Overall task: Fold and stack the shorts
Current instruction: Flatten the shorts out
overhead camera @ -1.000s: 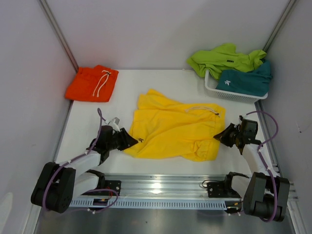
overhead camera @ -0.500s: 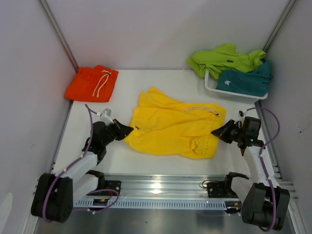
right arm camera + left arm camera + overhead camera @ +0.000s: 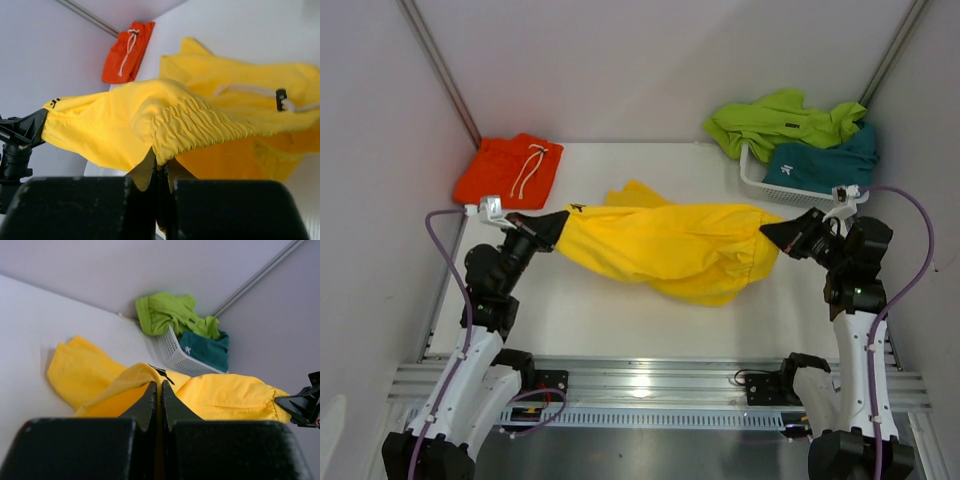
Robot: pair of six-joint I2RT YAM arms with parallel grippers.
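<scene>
- Both arms have risen and spread apart since a second ago. The yellow shorts [image 3: 665, 245], which lay flat on the desk [image 3: 620, 320] then, are now hoisted and hang between the two tools.
- Left tool [image 3: 563, 218]: its fingers are pressed shut on a thin edge of a leg hem, beside a small dark mark.
- Right tool [image 3: 765, 232]: it is closed too, pinching the fabric just under the gathered elastic waistband. The white drawstring hangs loose past it.
- The long axis of the yellow shorts runs left to right across the middle of the desk, from one tool to the other. The waist points to the robot's right and the leg hems to its left.
- The middle of the shorts sags, and the left wrist view shows a flap of the far leg on the desk.
- Risk, as I judge it: both grips take only a little cloth at an edge, so more pull outward could slide the hem or waistband free and drop one end.
- Second risk: the sagging belly and trailing flap could bunch underneath when the shorts are laid down, giving a crooked fold.
- Third risk: the right arm works near the white basket [image 3: 772, 190], which holds teal shorts [image 3: 825, 165] and has lime green shorts [image 3: 780, 118] draped over its rim. A swing that way could snag it.
- Orange shorts [image 3: 510, 170] lie folded at the far left corner, well apart from the rest. That is likely where the stack goes.
</scene>
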